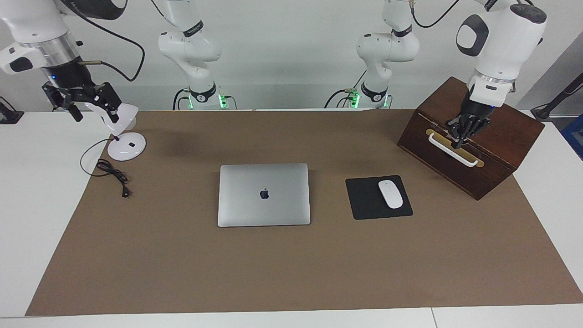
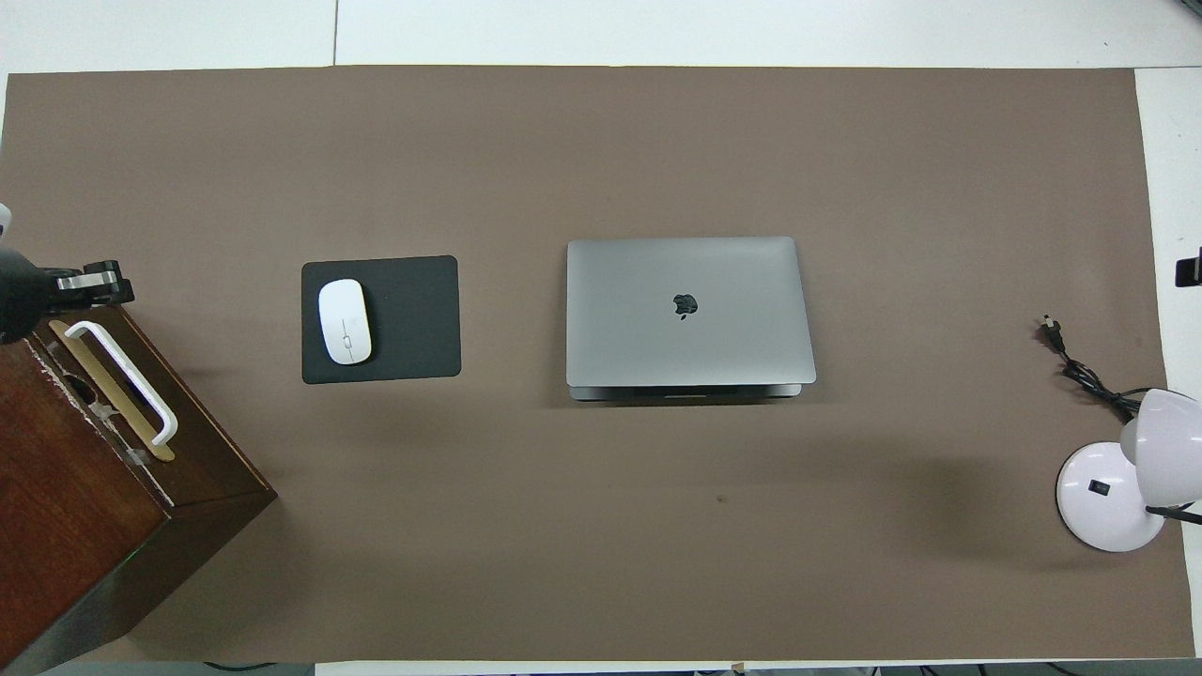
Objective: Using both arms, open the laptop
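You see the wooden box (image 2: 84, 488) cut off at the overhead view's edge; the lamp (image 2: 1141, 469) runs off its other edge; the right gripper (image 2: 1189, 270) barely shows there.
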### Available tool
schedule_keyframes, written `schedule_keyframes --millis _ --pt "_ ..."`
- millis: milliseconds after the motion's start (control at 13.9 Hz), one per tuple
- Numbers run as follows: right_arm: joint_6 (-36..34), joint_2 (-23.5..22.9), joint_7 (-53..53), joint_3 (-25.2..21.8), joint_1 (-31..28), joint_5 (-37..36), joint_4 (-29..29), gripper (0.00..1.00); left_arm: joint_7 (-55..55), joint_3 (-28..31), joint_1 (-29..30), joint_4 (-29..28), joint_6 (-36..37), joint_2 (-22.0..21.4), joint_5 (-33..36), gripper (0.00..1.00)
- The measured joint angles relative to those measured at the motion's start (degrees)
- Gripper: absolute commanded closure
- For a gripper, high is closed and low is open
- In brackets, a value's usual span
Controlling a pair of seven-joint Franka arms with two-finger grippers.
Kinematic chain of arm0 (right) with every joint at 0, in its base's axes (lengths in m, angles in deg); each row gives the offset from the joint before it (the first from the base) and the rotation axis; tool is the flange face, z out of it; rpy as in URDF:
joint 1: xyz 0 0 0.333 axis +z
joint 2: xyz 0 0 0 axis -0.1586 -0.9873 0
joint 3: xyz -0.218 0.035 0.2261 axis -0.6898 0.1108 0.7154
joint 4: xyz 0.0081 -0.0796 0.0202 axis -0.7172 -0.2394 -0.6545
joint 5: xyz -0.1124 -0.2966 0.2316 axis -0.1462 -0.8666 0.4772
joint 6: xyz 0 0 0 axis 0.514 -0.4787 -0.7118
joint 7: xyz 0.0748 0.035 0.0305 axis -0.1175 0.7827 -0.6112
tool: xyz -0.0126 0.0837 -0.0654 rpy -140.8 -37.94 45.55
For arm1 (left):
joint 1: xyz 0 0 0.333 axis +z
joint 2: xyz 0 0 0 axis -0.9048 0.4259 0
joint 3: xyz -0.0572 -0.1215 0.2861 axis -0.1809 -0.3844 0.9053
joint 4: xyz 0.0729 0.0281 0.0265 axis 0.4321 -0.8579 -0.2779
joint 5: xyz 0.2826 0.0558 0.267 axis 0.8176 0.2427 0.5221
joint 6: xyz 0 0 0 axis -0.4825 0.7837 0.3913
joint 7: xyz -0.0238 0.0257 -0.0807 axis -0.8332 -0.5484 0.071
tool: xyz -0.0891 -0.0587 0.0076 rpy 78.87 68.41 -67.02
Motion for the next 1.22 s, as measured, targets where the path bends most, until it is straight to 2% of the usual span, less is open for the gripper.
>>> schedule_keyframes --millis 287,647,934,1222 --pt "-2.5 0.1 0.7 0.2 2.4 0.4 -0.8 0.0 0.1 -0.6 -1.6 -9.6 -10.2 -4.2 0.0 1.0" --pt "-2.6 1.5 0.7 0.2 2.4 1.5 -3.9 0.0 0.2 -0.8 -4.7 -16.3 -17.0 -5.6 0.0 1.0" --pt "-4.2 2.7 0.4 0.1 2.4 1.5 -4.6 0.0 0.2 -0.9 -9.1 -28.1 -35.3 -6.2 0.0 1.0" --pt "-4.2 3.1 0.4 -0.1 2.3 0.9 -5.2 0.0 0.2 -1.4 -12.6 -35.5 -45.4 -7.8 0.0 1.0"
